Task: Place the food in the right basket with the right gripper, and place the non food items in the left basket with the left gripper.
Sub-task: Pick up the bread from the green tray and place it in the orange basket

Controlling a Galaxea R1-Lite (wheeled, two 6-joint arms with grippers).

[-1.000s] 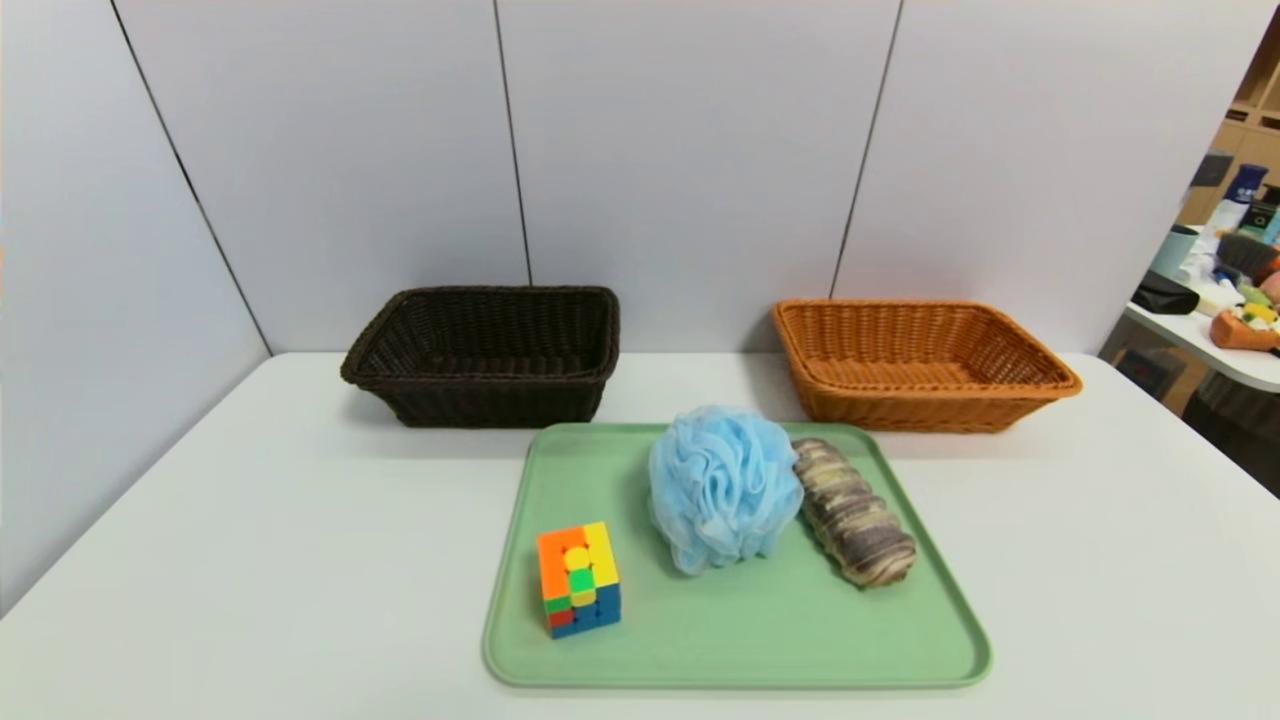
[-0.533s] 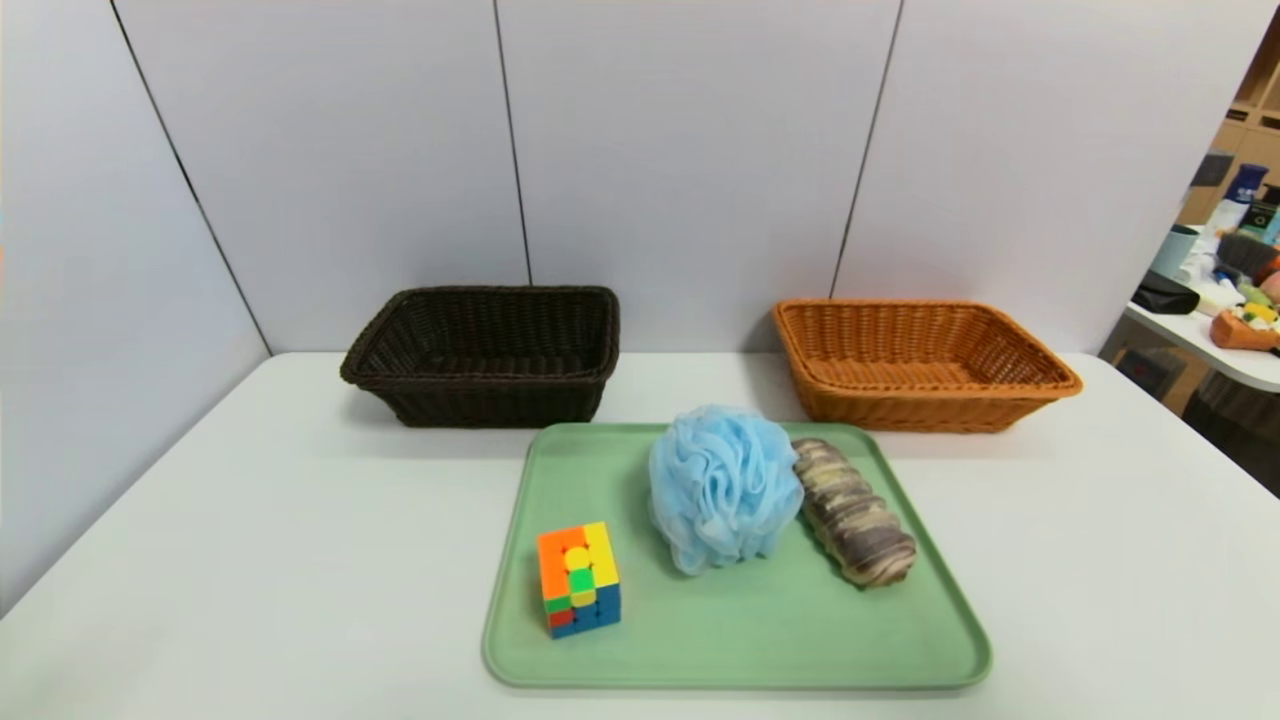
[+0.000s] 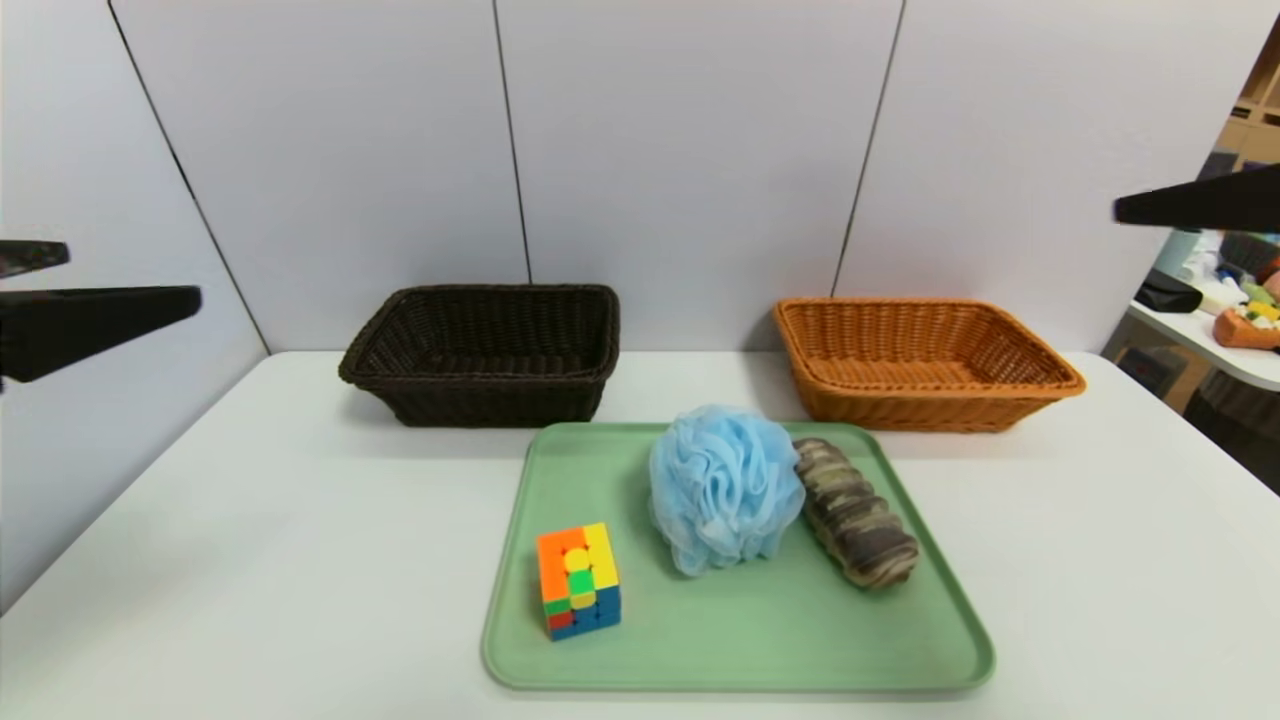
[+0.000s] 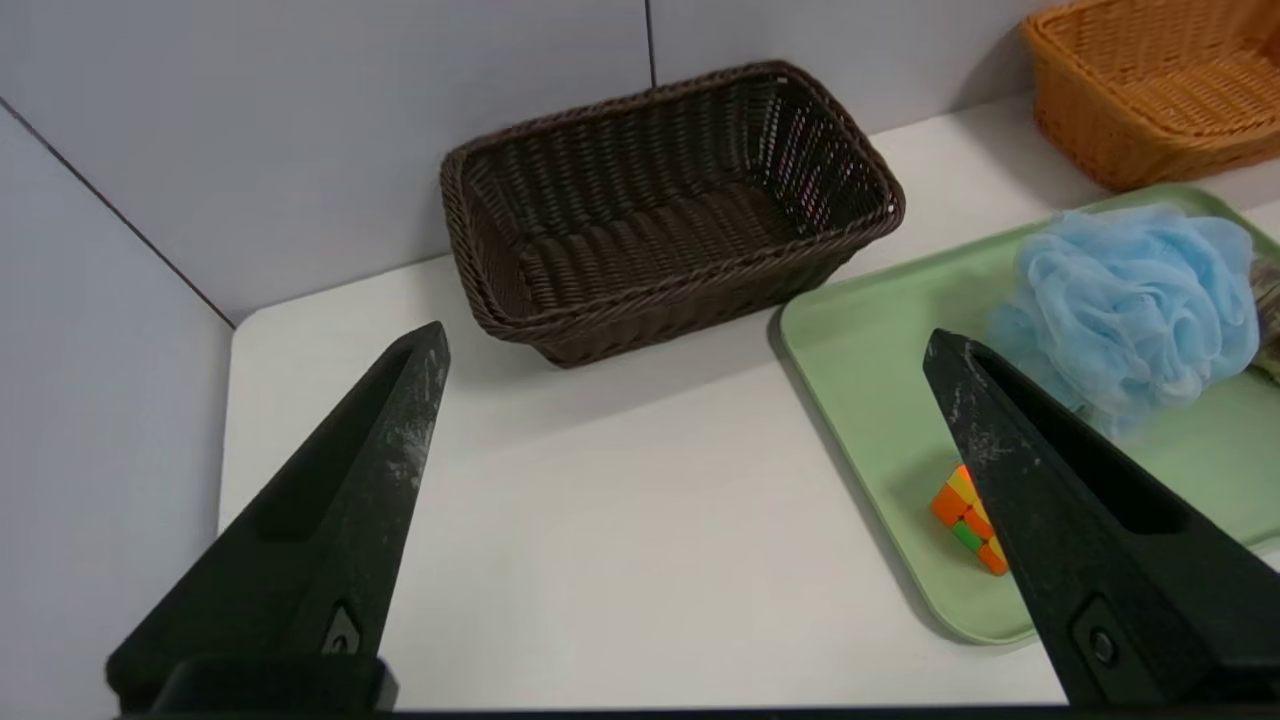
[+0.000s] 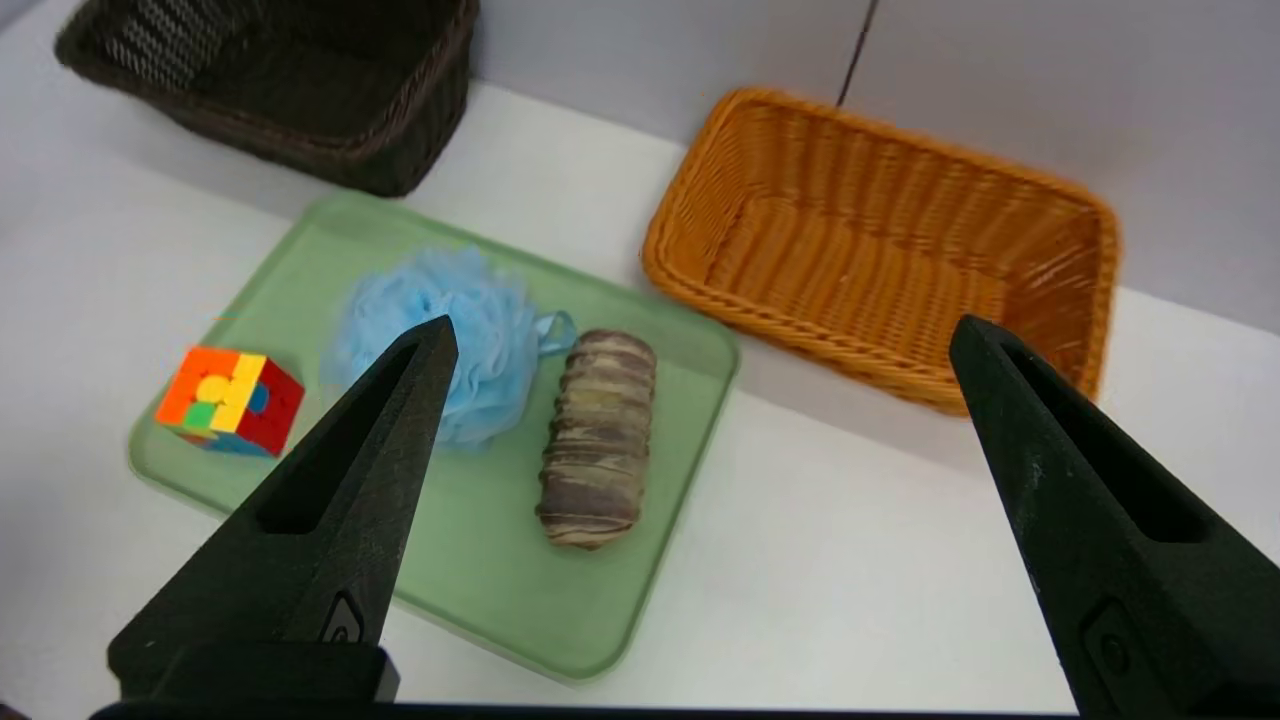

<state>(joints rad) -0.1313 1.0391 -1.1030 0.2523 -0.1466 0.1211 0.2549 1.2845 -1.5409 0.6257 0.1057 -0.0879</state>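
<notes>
Bread roll (image 3: 856,526), blue puff (image 3: 723,488) and cube (image 3: 578,580) sit untouched on the green tray (image 3: 740,650); both baskets are empty. Left gripper (image 3: 60,285) and right gripper (image 5: 700,340) have just entered view, jaws spread, so sorting is only starting.

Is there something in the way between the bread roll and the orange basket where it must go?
Nothing visible. The bread roll lies at the right side of the green tray, and the orange basket stands just behind it. The blue puff is on the roll's other side.
</notes>
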